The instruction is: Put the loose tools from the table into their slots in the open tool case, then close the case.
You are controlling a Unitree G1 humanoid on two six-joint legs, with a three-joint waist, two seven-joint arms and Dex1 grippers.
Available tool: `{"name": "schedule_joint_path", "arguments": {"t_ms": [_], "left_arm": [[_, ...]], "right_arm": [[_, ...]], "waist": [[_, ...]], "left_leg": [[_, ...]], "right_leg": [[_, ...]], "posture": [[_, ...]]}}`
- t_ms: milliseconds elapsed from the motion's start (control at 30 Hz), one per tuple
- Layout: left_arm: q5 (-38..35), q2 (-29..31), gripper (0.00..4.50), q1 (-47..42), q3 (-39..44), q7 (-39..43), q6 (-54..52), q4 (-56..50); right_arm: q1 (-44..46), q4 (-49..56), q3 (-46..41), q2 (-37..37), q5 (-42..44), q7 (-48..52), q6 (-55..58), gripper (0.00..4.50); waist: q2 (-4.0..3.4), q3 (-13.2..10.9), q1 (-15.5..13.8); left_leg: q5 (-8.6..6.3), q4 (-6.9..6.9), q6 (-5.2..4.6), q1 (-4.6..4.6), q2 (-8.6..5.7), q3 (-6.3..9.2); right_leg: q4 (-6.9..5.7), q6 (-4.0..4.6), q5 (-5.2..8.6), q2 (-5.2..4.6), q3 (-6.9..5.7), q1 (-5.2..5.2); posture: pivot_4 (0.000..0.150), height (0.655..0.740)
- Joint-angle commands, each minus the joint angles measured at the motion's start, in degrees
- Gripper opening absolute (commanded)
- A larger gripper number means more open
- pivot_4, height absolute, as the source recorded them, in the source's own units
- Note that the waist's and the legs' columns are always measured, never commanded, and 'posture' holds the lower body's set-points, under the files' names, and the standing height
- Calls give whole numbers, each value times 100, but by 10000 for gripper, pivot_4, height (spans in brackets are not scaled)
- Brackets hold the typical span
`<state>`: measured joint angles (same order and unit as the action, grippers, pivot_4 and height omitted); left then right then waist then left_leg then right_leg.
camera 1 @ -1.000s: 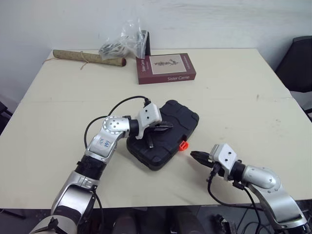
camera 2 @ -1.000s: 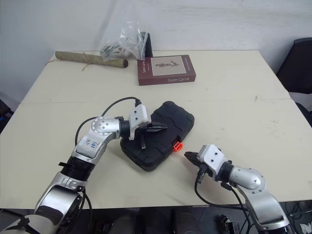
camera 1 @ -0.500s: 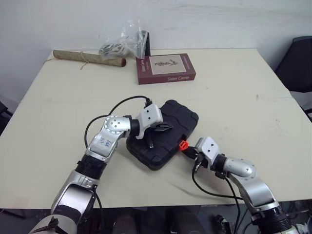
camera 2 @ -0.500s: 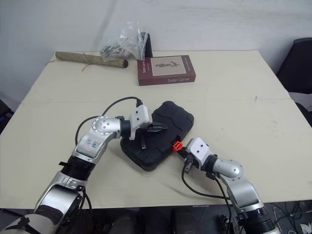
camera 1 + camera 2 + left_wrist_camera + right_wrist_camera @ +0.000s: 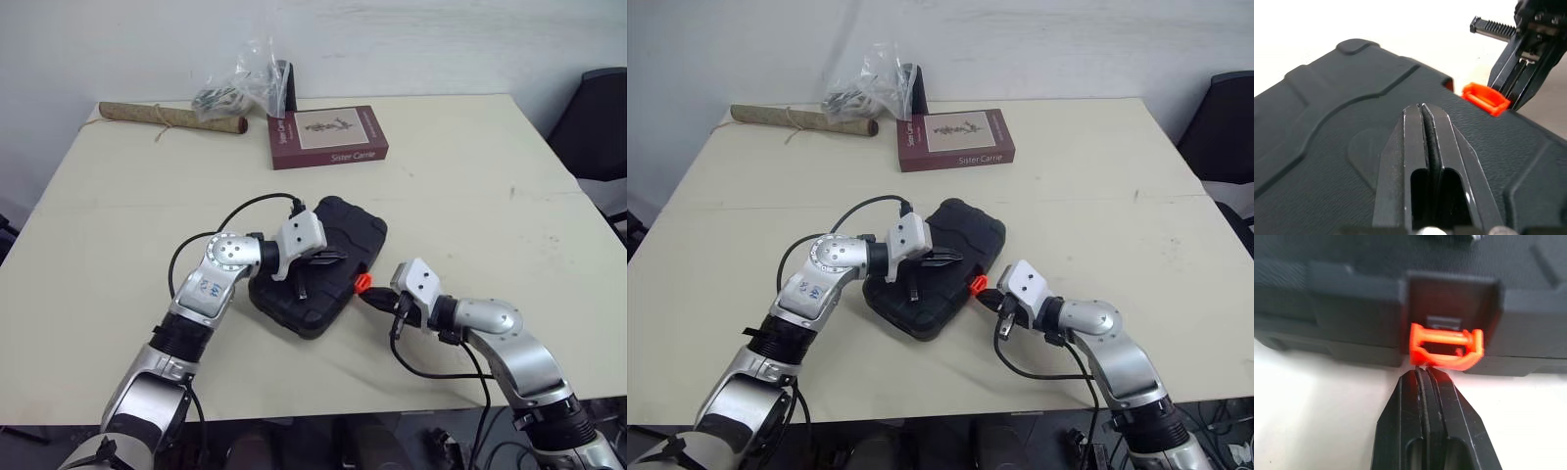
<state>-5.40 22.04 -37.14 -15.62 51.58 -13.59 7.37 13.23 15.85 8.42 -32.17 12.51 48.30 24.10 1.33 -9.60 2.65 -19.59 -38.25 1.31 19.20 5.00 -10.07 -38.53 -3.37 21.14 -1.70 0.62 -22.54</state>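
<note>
Table, right gripper at orange latch

Head cams are bright and even, soft room light that seems to come from above, no harsh spots on the table. Shadows are faint and fuzzy, just a grey smudge along the near side of the tool case and under the right arm. The plastic bag at the back throws a few glints, and the left arm has small highlights. In the left wrist view the table behind the case is blown out nearly white, the lid only shows a dull sheen
</note>
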Motion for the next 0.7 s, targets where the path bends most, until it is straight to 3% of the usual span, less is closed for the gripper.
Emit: {"name": "schedule_joint_path", "arguments": {"t_ms": [33, 700], "left_arm": [[183, 106, 579, 356, -274, 174, -150, 280], [204, 147, 579, 639, -154, 125, 49, 266]], "right_arm": [[350, 593, -189, -27, 359, 147, -53, 0], [91, 106, -384, -741, 283, 477, -159, 0]], "waist": [[-1, 1, 41], [-14, 26, 56]], "left_leg": [[0, 1, 1, 0, 0, 0], [1, 17, 2, -7, 3, 2]], "right_leg": [[0, 0, 0, 0, 0, 0], [22, 3, 1, 2, -1, 9]], "posture": [[1500, 7400], [1500, 7400]]}}
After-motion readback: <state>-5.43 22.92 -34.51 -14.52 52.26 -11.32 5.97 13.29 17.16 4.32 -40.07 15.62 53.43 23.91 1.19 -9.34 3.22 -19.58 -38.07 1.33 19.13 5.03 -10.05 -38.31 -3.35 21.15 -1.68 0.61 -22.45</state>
